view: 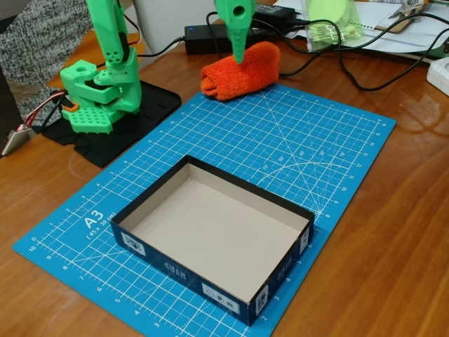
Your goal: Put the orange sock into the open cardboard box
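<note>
The orange sock (258,69) lies as a fuzzy bundle at the far edge of the blue cutting mat (316,140), in the fixed view. My green gripper (239,56) comes down from the top edge, its pointed tip on or just over the sock's top left part. It shows as one tapered shape, so I cannot make out a gap between its jaws. The open cardboard box (210,284), dark navy outside and grey-beige inside, sits empty at the near end of the mat, well apart from the sock.
The arm's green base (98,98) stands on a black plate at the left. A black power brick (210,38), cables (365,84) and papers (393,28) lie behind the sock. Grey speckled fabric (35,42) shows at the top left. Bare mat separates sock and box.
</note>
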